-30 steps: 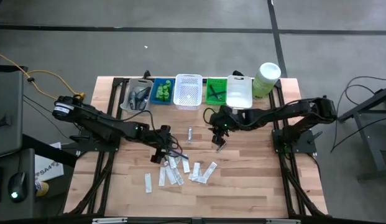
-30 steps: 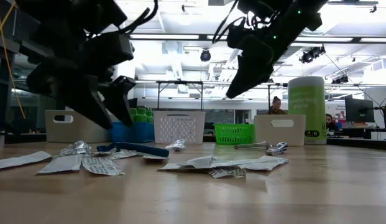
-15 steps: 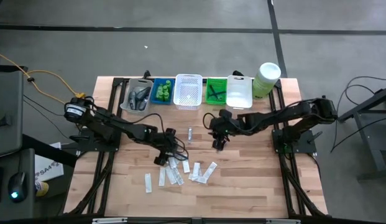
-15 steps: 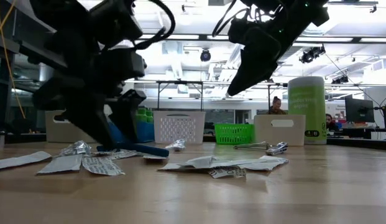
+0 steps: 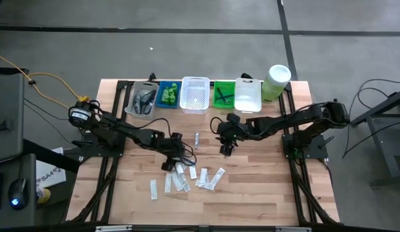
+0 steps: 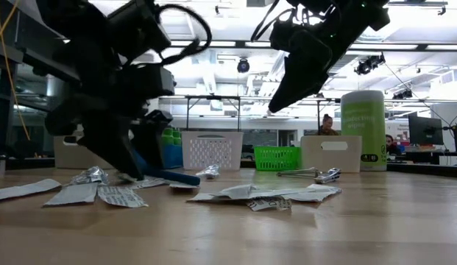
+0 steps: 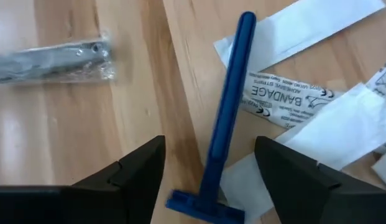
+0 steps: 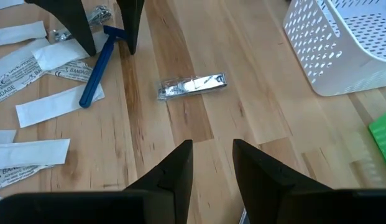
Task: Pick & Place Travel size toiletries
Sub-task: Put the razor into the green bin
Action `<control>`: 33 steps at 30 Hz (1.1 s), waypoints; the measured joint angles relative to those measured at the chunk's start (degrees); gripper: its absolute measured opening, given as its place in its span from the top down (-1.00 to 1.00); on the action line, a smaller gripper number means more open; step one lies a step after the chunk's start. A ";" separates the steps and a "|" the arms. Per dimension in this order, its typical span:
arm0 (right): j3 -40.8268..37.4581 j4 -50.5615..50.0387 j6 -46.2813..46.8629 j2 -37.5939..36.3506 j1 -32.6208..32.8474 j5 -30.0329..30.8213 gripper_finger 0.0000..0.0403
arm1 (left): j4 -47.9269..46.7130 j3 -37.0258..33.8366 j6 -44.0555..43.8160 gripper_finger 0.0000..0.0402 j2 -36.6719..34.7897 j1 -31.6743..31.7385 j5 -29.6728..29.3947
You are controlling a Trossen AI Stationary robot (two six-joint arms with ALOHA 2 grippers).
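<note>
While white sachets [image 7: 317, 118] crowd the blue razor [image 7: 224, 124], left end effector [image 7: 208, 165] straddles it agape, apparently untouching

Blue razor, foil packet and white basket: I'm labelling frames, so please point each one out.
blue razor [image 7: 227, 118]: left wrist view, middle of its handle.
foil packet [image 8: 191, 86]: right wrist view, centre of the wrapper.
white basket [image 8: 323, 59]: right wrist view, its perforated side wall.
</note>
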 joint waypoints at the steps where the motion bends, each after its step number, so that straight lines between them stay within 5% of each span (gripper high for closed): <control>1: 0.00 0.00 0.00 0.00 0.00 0.00 0.47 | -0.09 0.00 0.01 -0.20 -0.11 0.00 -0.21; 22: 0.00 0.55 0.01 0.00 0.00 -0.48 0.47 | 0.15 -0.02 -4.18 0.82 -0.05 -0.02 1.40; 33: -0.02 1.18 1.40 0.00 0.83 -1.90 0.47 | -0.77 -0.09 -3.53 0.79 -4.11 -0.02 1.37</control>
